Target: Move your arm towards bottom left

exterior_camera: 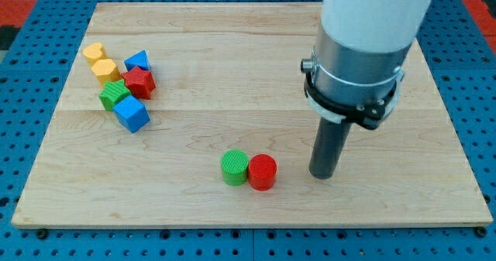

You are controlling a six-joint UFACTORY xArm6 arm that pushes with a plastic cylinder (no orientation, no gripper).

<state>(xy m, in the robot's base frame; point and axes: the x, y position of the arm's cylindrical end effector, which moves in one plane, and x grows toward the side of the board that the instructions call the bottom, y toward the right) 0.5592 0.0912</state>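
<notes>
My tip point(322, 175) rests on the wooden board point(232, 75) at the view's lower right of centre. A red cylinder point(262, 172) lies just to the tip's left, a short gap away, touching a green cylinder point(234, 167) on its left. A cluster sits at the view's upper left: a yellow heart-shaped block, a yellow block point(105, 70), a blue triangular block point(138, 60), a red star-shaped block point(139, 82), a green block point(114, 95) and a blue cube point(132, 114).
The arm's white and grey body point(364, 44) rises over the board's upper right. A blue perforated table point(23, 121) surrounds the board.
</notes>
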